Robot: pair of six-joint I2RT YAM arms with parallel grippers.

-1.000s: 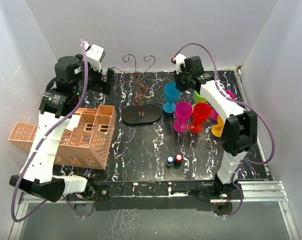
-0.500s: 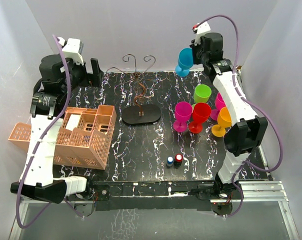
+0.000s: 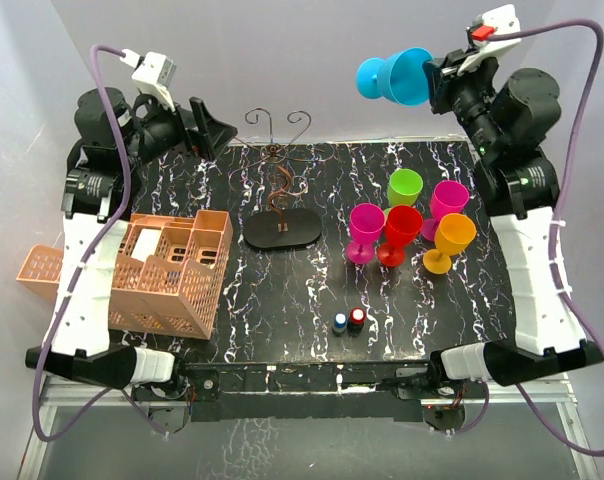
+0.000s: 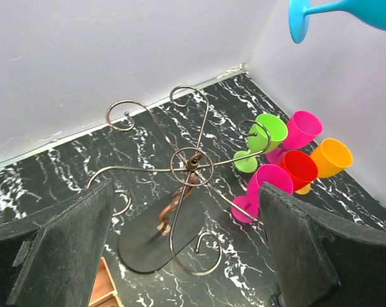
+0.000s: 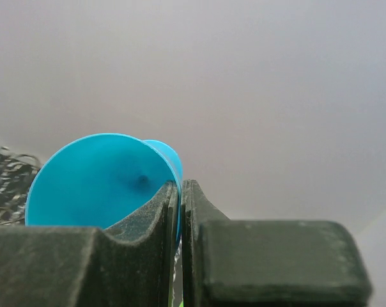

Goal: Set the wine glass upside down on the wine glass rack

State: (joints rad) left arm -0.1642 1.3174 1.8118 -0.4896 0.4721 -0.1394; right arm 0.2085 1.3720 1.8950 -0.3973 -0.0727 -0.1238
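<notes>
step: I'd call this the carry-and-flip bit. The glass is up off the table, not inverted yet and nowhere near hung.

my right claw: pinched tight on the rim of the blue wine glass. From the wrist view it looks like one finger is inside the bowl and one outside.

glass attitude: lying roughly sideways in the air, mouth toward my claw, foot pointing left.

where the glass is: high over the back right corner of the table, close to the back wall.

rack: standing back-middle on the table, down and left of the glass and well apart from it. Nothing is hanging on its scroll arms.

my left claw: wide open with nothing in it, up at the back left, pointing nearly level to the right.

next move (my guess): keep the glass up high and pass it to my left claw, which takes it by the foot.

worry: it's a thin rim grip, so the glass could pivot. The other glasses stand near the rack's right side, so I'd come in from above.
</notes>
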